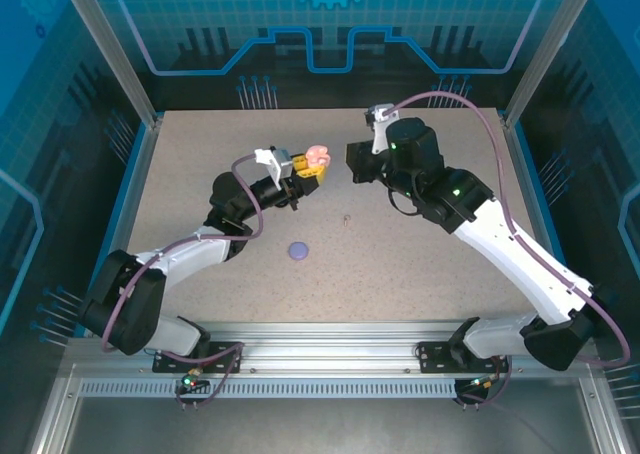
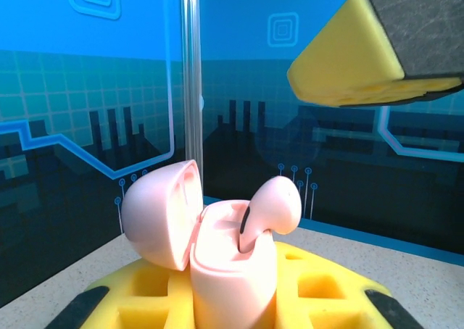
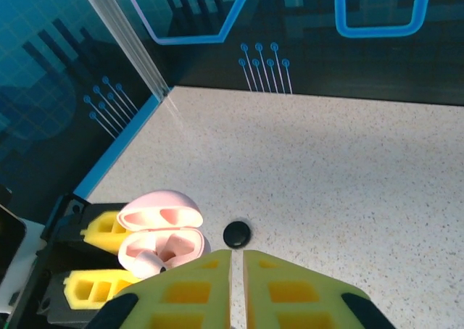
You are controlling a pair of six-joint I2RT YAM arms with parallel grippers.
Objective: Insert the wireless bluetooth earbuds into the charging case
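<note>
From the top external view, the left gripper (image 1: pixel 311 165) is clamping the pink charging case (image 1: pixel 317 156) between its yellow pads, holding it over the middle of the counter (image 1: pixel 430 274), somewhat towards the far edge. The right gripper (image 1: pixel 357 164) is hanging just beside the case on its right, not touching it. A lilac round case (image 1: pixel 298 249) is lying closed on the counter, nearer the near edge. A tiny dark thing (image 1: pixel 346 218) is lying between it and the right gripper, too small to make out.

From the left wrist view, the pink charging case (image 2: pixel 232 267) is standing upright between the pads (image 2: pixel 145 293) with its lid (image 2: pixel 161 213) swung open to the left. A pink earbud (image 2: pixel 275 204) is sitting partly in the case, its round head sticking up above the rim and leaning to the right. One yellow finger (image 2: pixel 348 61) of the right gripper is hovering above, apart from the earbud.

From the right wrist view, the right gripper (image 3: pixel 237 285) is standing closed, with a thin slit between its fingers and nothing in it. The open case (image 3: pixel 161 235) is lying just ahead to the left, gripped by the left gripper (image 3: pixel 109 260). A black round thing (image 3: pixel 237 234) is lying on the counter (image 3: pixel 348 169) just beside the case
</note>
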